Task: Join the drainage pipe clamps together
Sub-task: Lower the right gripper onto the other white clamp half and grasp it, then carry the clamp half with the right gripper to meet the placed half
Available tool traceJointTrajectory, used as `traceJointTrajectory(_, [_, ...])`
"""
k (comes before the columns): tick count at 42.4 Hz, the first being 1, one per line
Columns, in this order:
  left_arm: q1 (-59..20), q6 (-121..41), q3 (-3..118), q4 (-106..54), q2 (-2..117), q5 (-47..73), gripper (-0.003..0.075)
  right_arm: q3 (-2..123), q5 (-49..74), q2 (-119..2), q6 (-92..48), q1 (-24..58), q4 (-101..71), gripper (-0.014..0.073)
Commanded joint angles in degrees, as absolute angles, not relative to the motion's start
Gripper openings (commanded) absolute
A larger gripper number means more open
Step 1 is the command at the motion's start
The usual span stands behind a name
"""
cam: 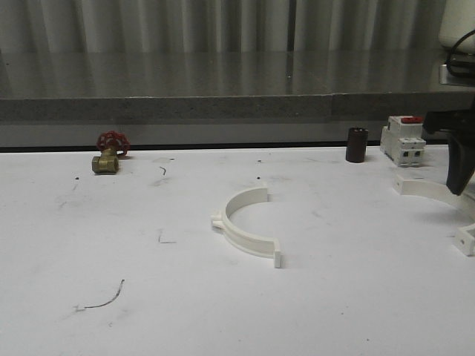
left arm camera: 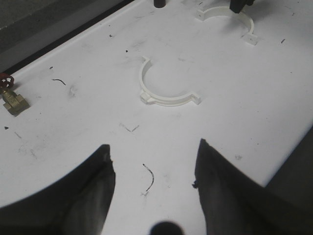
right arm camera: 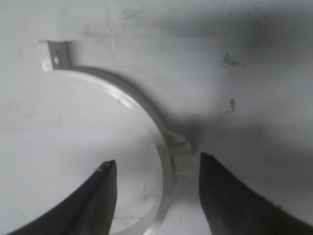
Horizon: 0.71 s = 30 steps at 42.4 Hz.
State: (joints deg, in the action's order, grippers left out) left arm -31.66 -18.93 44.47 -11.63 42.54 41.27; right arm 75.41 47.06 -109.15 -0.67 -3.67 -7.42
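Observation:
One white half-ring drainage pipe clamp (cam: 241,236) lies flat mid-table, its open side facing right; the left wrist view shows it (left arm camera: 166,100) well ahead of my left gripper (left arm camera: 154,156). That gripper hangs open over bare table, holding nothing. The second clamp (cam: 423,189) lies at the far right. My right gripper (cam: 454,189) reaches down onto it. In the right wrist view its band (right arm camera: 132,103) runs between the spread fingers of my right gripper (right arm camera: 156,166), which is open and straddles it near a small side lug. The left wrist view also shows this clamp (left arm camera: 247,24).
A brass valve with a red handwheel (cam: 110,154) sits at the back left. A white breaker with a red top (cam: 403,141) and a dark cylinder (cam: 357,144) stand at the back right near the second clamp. A raised grey ledge (cam: 223,107) runs behind the table.

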Motion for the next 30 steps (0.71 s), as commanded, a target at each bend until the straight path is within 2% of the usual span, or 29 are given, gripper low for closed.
traceJointTrajectory(1, [-31.7,-18.7,46.0,-12.4,42.3,37.5,0.0368,78.2,45.9,-108.3,-1.4,-3.7,-5.8,0.0415])
traceJointTrajectory(16, [-31.7,-18.7,46.0,-12.4,42.3,37.5,0.0368,78.6,46.4,-109.7,-1.4,-3.6,-3.9,0.0402])
traceJointTrajectory(27, [-31.7,-18.7,46.0,-12.4,42.3,37.5,0.0368,78.6,47.5,-109.8,-1.4,-3.6,-4.1,0.0184])
traceJointTrajectory(30, [-31.7,-18.7,46.0,-12.4,42.3,37.5,0.0368,78.6,47.7,-109.8,-1.4,-3.6,-4.1,0.0155])
